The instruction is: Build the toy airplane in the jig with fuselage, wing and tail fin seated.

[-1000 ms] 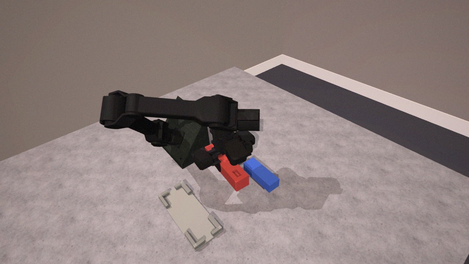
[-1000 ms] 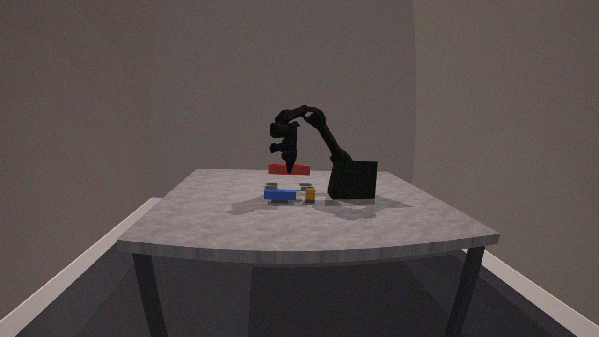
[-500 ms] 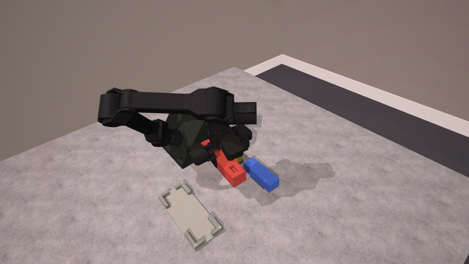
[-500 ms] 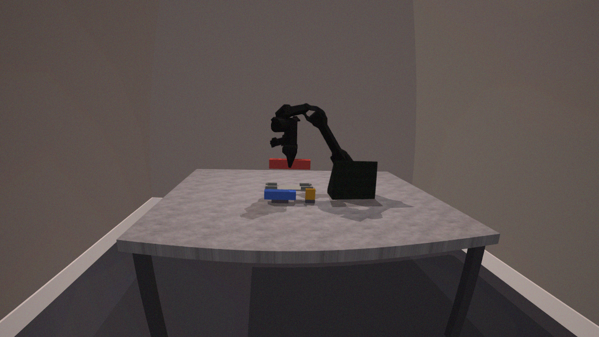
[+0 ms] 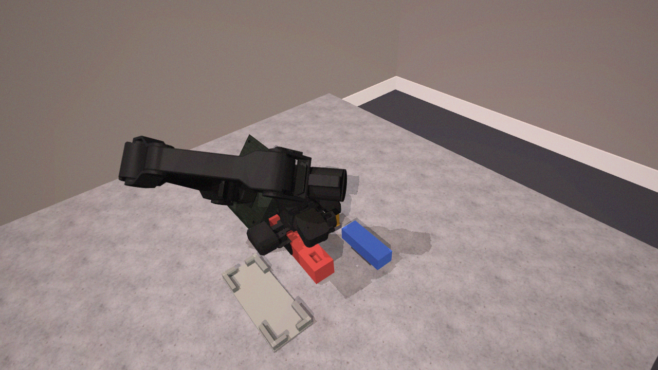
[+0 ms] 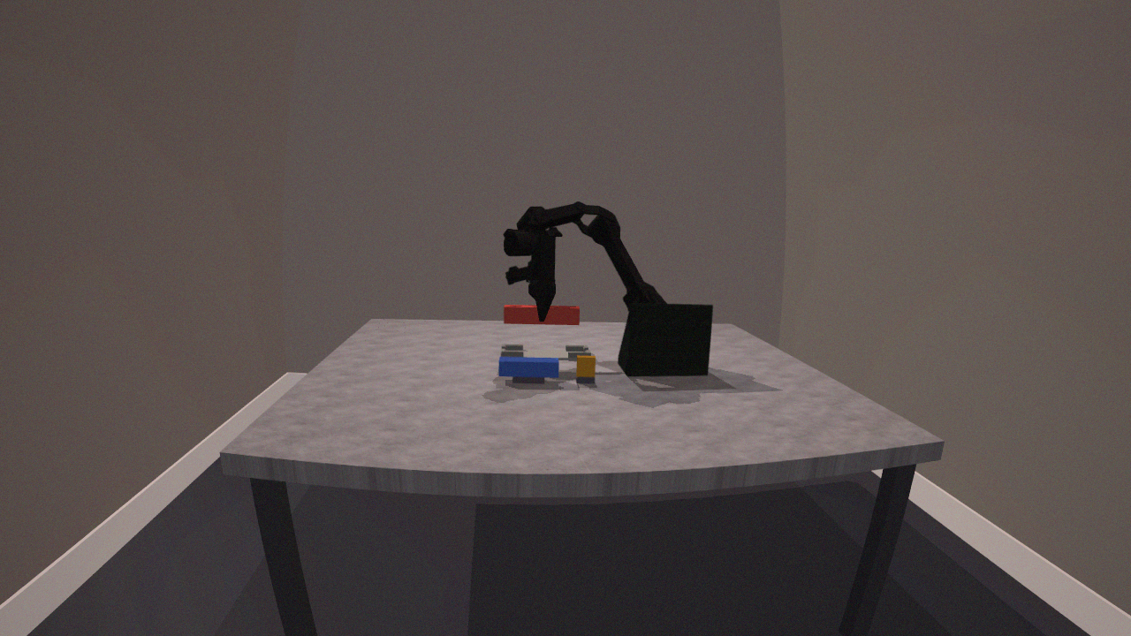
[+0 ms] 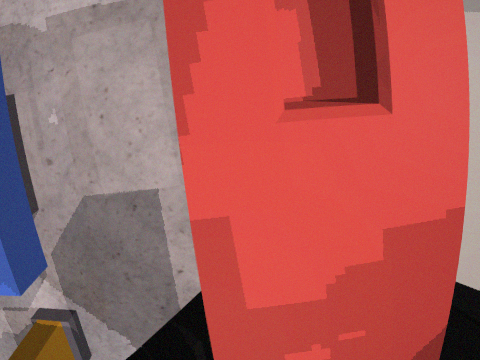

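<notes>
My gripper (image 5: 288,237) (image 6: 542,318) (image 7: 310,290) is shut on the red fuselage (image 5: 304,257) (image 6: 565,316) (image 7: 325,175) and holds it level above the table, sockets facing up. The pale cradle (image 5: 262,299) (image 6: 545,353) (image 7: 473,150) has nothing in it and lies lower left of the fuselage in the top view. The blue wing (image 5: 366,243) (image 6: 527,367) (image 7: 15,240) sits right of the fuselage there, over a dark piece. The orange tail fin (image 5: 337,220) (image 6: 586,365) (image 7: 45,340) stands near the wing's end, mostly hidden by the gripper in the top view.
The arm's dark base (image 5: 250,147) (image 6: 668,340) stands on the grey table (image 5: 482,276) (image 6: 411,419), behind the gripper in the top view and right of the parts in the exterior view. The arm reaches over the parts and hides some of the table.
</notes>
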